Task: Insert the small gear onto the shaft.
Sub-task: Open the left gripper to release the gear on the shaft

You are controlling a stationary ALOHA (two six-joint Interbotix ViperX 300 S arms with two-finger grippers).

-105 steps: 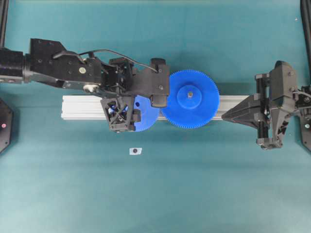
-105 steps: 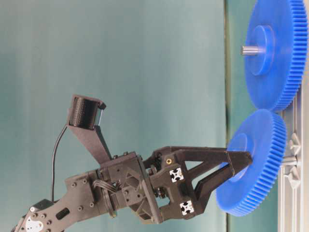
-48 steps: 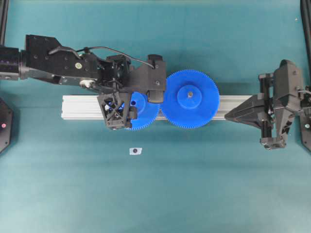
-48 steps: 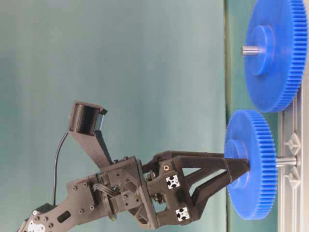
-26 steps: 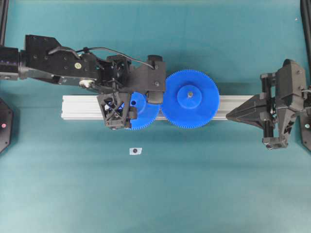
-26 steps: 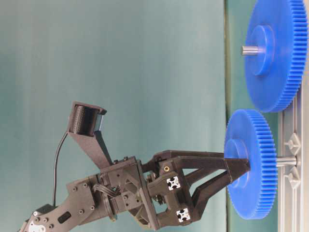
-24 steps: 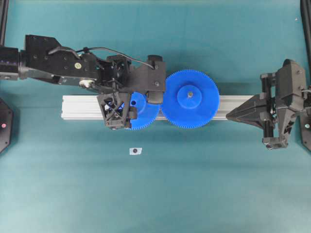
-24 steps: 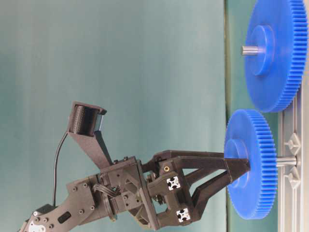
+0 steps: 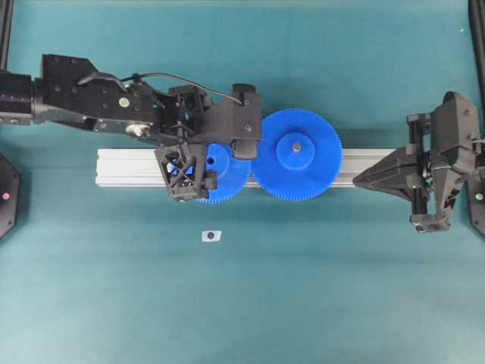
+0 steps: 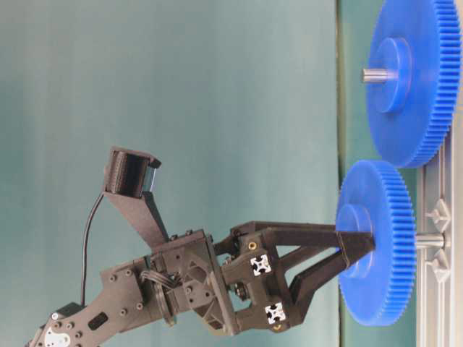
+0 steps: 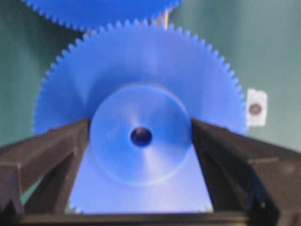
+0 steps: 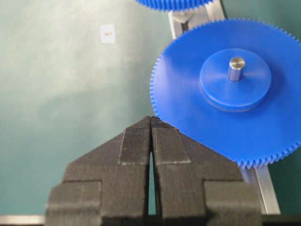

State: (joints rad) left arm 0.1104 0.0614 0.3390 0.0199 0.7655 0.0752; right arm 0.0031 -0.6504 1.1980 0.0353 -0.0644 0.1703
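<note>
moved: left claw has spread off small gear hub
step: gear at shaft's top, not yet pushed down
next: work gear down shaft with left claw
right claw: pressed together, empty

Even, soft light; blurry wrist views

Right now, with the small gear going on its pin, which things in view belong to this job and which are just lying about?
In the job:
- small blue plastic toothed gear with raised hub
- short thin grey metal shaft
- left tool, fingers either side of the hub

Lying about:
- wider blue toothed gear, already on its own pin
- long grooved silver aluminium rail
- small white tag with dark spot
- right tool, shut, holding nothing
</note>
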